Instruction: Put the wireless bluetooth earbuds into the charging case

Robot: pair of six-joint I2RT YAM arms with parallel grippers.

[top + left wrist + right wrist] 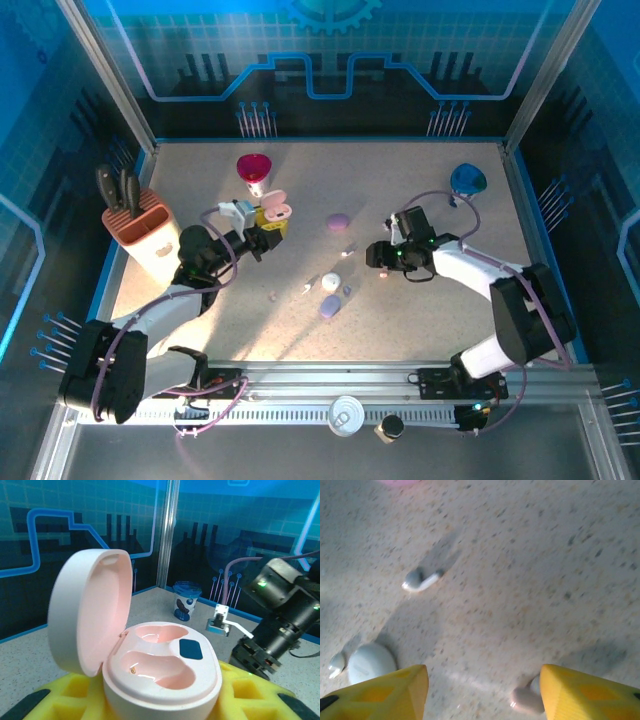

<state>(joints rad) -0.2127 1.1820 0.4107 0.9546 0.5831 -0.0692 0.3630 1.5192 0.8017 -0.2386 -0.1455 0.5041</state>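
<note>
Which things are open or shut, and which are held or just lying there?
pink charging case: lid open, wells empty, held.
left gripper: shut on the pink charging case.
right gripper: open, empty.
pinkish earbud: lying loose, not gripped.
white earbud: lying loose.
purple case: shut.

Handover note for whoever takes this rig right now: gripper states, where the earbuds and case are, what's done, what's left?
Left gripper: shut on the open pink case, both sockets empty.
Right gripper: open, low over the table, a pinkish earbud beside one finger.
Other earbuds, such as a white one, lie loose on the table.
Done: case open.
Left: pick up earbuds and seat them.
</note>
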